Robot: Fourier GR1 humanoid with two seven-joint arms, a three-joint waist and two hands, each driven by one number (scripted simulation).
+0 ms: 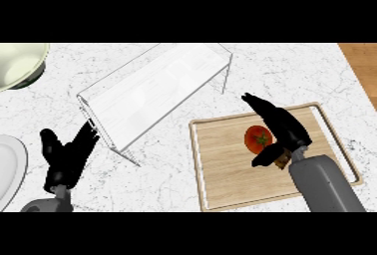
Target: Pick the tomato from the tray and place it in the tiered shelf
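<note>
Right hand (281, 124) hovers over the wooden tray (228, 164), fingers straight and thumb spread, just beside the tomato (257, 138) lying on the tray. Left hand (66, 154) rests open, fingers up, beside the tiered shelf (154, 87) on the counter (294, 74).

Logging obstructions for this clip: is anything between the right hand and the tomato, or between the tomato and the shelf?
Nothing visible. The right hand is open right over the tomato on the tray, partly hiding it. Only bare counter lies between tray and shelf. The left hand rests open at lower left.
</note>
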